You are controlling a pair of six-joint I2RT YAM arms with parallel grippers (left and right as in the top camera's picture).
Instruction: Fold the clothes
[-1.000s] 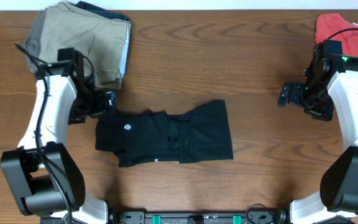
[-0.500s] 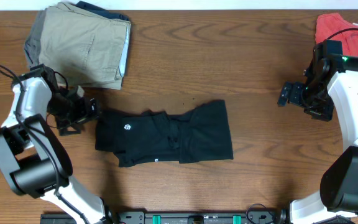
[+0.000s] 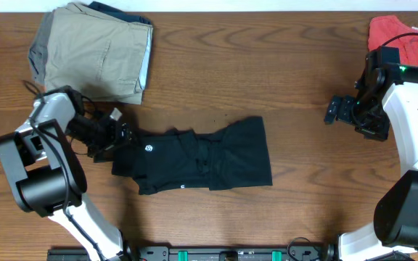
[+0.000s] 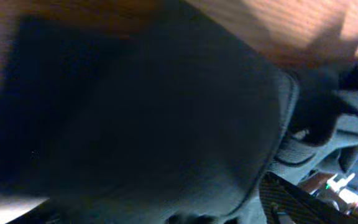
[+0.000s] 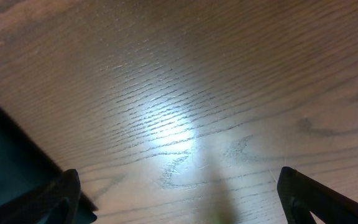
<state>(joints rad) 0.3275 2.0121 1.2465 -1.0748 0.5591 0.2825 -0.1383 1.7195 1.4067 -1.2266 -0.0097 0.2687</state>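
Note:
The black garment [image 3: 194, 156] lies folded into a rough rectangle at the table's middle, with its white round logo [image 3: 149, 148] near the left end. My left gripper [image 3: 118, 135] is low at the garment's upper left corner. In the left wrist view, blurred black fabric [image 4: 142, 118] fills most of the frame and one jaw shows at the bottom right. My right gripper [image 3: 334, 110] hovers over bare wood far to the right of the garment. Its fingers are wide apart and empty in the right wrist view [image 5: 179, 199].
A folded khaki garment [image 3: 93, 51] lies on a dark one at the back left, close behind my left arm. A coral-red top [image 3: 405, 40] lies at the back right corner, beside my right arm.
My left gripper swung out to the left away from the garment, then came back right to its left edge. The garment and the right arm have not moved.

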